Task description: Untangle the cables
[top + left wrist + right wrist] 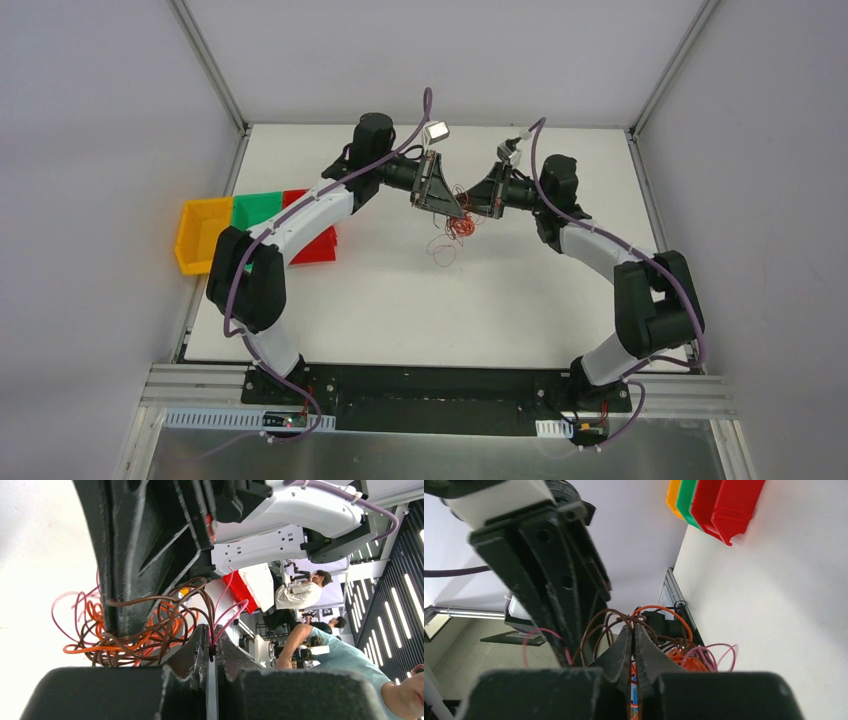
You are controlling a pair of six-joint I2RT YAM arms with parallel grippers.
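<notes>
Two arms meeting tip to tip above the middle of the bench (pixel 400 300). Cables (pixel 455 232) bunched in one small clump of orange, brown and pink, hanging just under the meeting point; contact with the surface not discernible.

Left gripper (pixel 211 637) closed, pinching a pink strand right at the fingertips. Right gripper (pixel 632 630) closed as well, jaws together, orange and brown loops draped over its tips and a brown strand apparently caught in the seam.

Clump between and below both tips, neither arm nearer. No clear long axis, just curls. Judged next move: a pull apart along the left-right line joining the tips. Risk: brown loops lying against the right finger, likely to snag. Coloured bins (pixel 205 235) well apart, far left.
</notes>
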